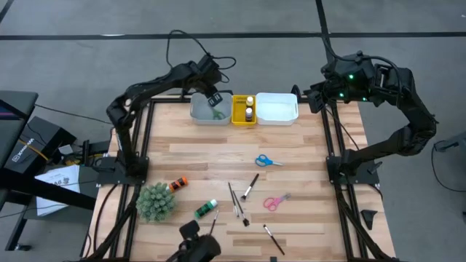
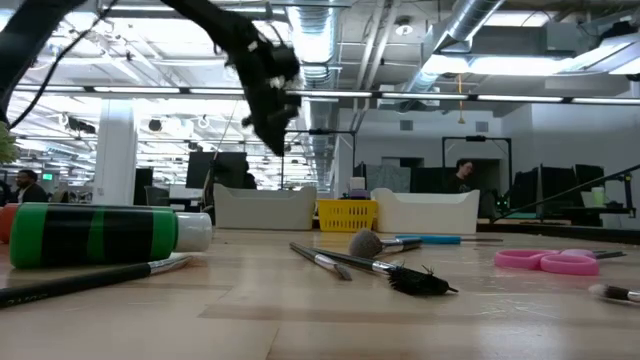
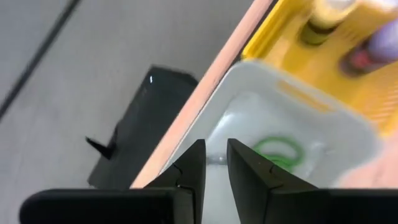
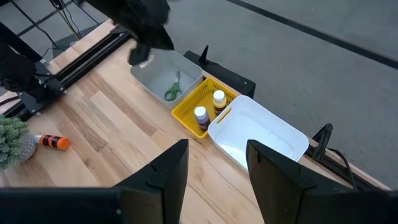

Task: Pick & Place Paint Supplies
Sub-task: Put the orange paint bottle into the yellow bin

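Note:
My left gripper [image 1: 214, 97] hangs above the grey tray [image 1: 198, 110] at the table's far edge, open by a narrow gap [image 3: 216, 163] and holding nothing. Green-handled scissors [image 3: 277, 149] lie flat on that tray's floor [image 4: 173, 90]. The yellow tray [image 1: 237, 116] holds two small bottles [image 1: 249, 108]. On the table lie blue scissors [image 1: 268, 161], pink scissors [image 1: 275, 201], an orange bottle [image 1: 178, 183], a green bottle [image 1: 206, 209] and several brushes [image 1: 250, 188]. My right gripper [image 4: 217, 168] is partly open, off the table's far right corner [image 1: 314, 97].
A white tray [image 1: 278, 109] sits to the right of the yellow one. A spiky green plant ball [image 1: 155, 201] stands near the table's left near corner. The table frame's dark rails [image 1: 331, 138] run along both sides. Bare wood [image 1: 211, 149] lies between the trays and the supplies.

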You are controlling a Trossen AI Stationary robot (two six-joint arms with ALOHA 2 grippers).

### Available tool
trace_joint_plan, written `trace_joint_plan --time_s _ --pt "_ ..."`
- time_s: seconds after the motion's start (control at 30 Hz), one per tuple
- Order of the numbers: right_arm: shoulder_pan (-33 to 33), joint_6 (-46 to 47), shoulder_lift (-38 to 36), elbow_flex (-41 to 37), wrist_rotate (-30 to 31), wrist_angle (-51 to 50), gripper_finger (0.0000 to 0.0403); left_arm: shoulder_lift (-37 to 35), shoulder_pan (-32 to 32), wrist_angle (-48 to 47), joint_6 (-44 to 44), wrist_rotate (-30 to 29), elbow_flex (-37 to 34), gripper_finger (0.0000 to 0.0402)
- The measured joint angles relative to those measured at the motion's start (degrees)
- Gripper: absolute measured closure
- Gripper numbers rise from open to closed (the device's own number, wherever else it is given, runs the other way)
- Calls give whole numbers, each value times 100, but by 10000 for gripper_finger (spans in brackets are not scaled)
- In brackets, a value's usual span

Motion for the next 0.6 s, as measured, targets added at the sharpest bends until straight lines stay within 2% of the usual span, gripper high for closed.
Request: trace_joint_plan --time_s 0.27,0.47,0.6 --pt "0 -19 0 0 -2 -73 245 -1152 -616 -328 -13 516 2 341" --pt "2 -100 -2 0 -19 -74 245 -1772 -1360 -831 -113 497 2 338" --pt "5 -167 -2 0 -158 -72 245 -1951 -1884 -1119 -607 150 2 330"
